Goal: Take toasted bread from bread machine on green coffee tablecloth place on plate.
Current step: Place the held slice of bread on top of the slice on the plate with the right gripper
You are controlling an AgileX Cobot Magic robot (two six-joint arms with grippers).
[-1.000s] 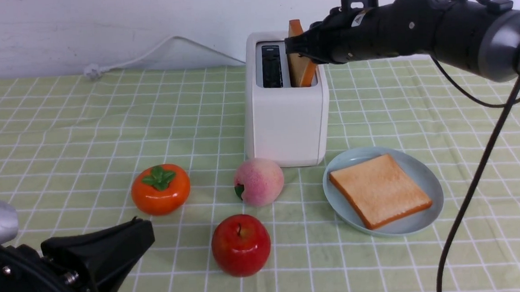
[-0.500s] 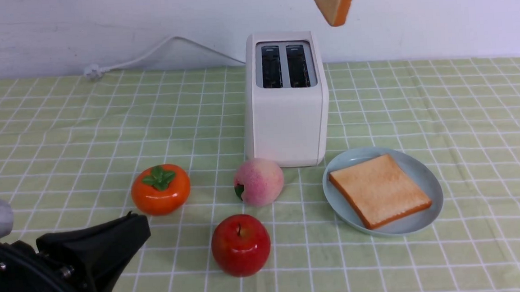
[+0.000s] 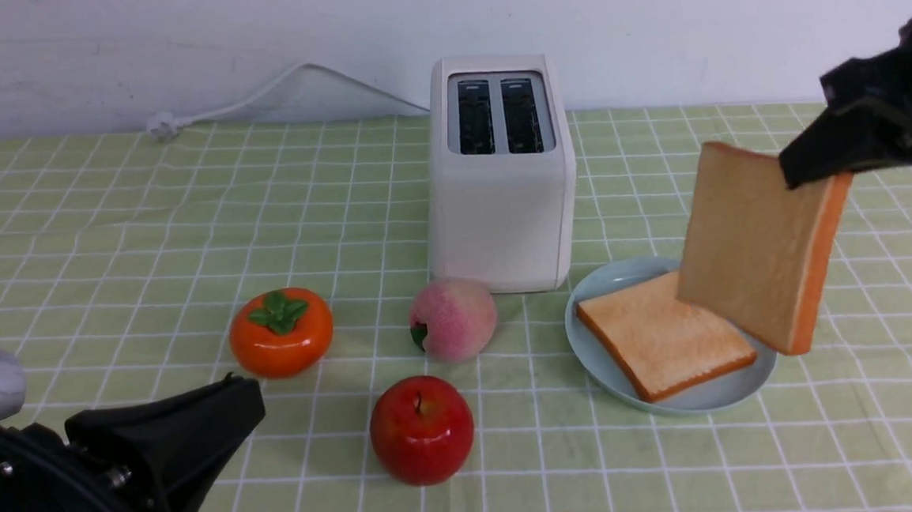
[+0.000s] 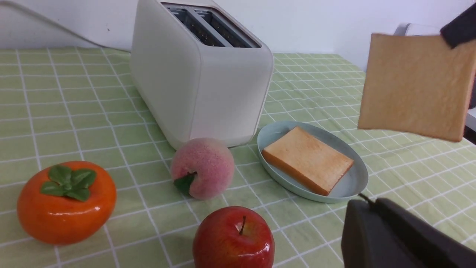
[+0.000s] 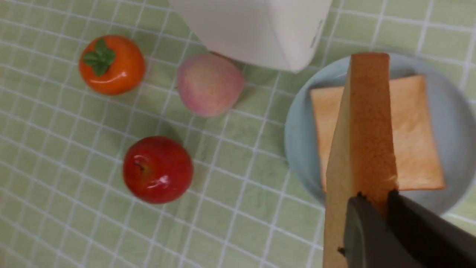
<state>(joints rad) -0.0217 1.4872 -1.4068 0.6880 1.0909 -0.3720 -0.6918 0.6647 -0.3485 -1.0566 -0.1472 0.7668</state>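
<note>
While the right tool (image 3: 818, 164) is clamped on an upper corner of one slice of toasted bread (image 3: 756, 245), that slice hangs tilted in the air above the right part of the pale blue-green plate (image 3: 710, 397), well clear of it in the left wrist view. From the right wrist view the slice is seen edge-on, its orange-brown crust facing the camera, with a dark finger on either side of it. A second slice (image 3: 659, 335) lies flat on the plate, turned at an angle to the grid of the green coffee tablecloth (image 3: 106, 230) that covers the desk. The white bread machine (image 3: 500, 206) stands upright just behind and to the left of the plate, and both of its dark slots are empty. Its white cord (image 3: 256, 98) runs off to the left along the wall. A pink peach (image 3: 453, 318) sits just in front of the bread machine, an orange persimmon (image 3: 281, 331) with a green leaf cap lies to its left, and a red apple (image 3: 421, 429) rests nearer the robot, between the two. The left tool (image 3: 236, 408) is raised over the near left of the desk, its jaws together and holding nothing, apart from the fruit.
</note>
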